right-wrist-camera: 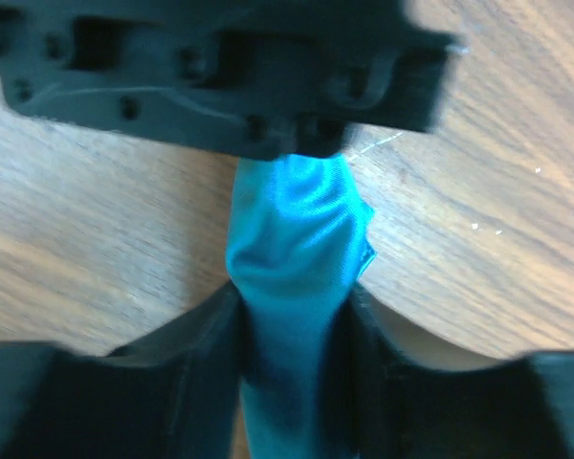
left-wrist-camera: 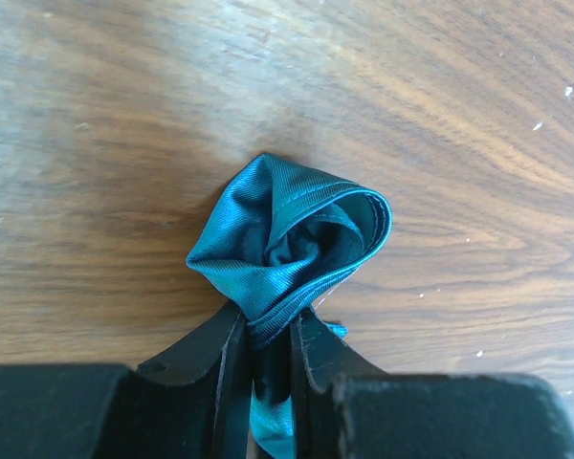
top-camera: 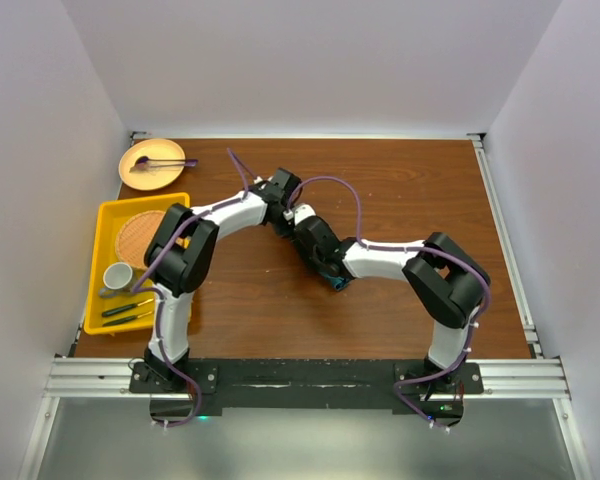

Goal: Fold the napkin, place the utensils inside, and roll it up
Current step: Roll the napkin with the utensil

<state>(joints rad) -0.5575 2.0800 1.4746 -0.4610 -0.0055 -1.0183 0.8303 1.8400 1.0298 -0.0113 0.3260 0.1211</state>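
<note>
Left gripper point(left-wrist-camera: 266, 330): nearest item in its own wrist view. Its jaws are clamped tight on one end of the napkin point(left-wrist-camera: 289, 234), with a fold of cloth trapped between the two fingers.

Right gripper point(right-wrist-camera: 292, 304): its jaws are set against both flanks of the same bundle, and the cloth pinches in between them. This is judged a grip, taken just beside the left gripper's hold.

Napkin: teal cloth wound into a tight roll, its spiral end facing the left wrist camera. It sits over the middle of the wooden table point(top-camera: 400, 180); whether it touches the wood cannot be told. In the top view it is mostly hidden under the two meeting grippers.

Utensils: no gold cutlery shows in any view. Whether any lies inside the roll cannot be told.

Yellow tray point(top-camera: 106, 240): at the table's left edge, well apart from the roll. It holds a cup point(top-camera: 118, 275), a round woven mat point(top-camera: 145, 235) and two dark sticks point(top-camera: 127, 306).

Tan plate point(top-camera: 130, 177): beyond the tray, with a purple-ended spoon point(top-camera: 160, 161) on it.

Progress, as judged:
- Folding and rolling look done or nearly so.
- Loading of the cutlery is unconfirmed.
- Tightening the roll, setting it down and letting go are probably left.
</note>
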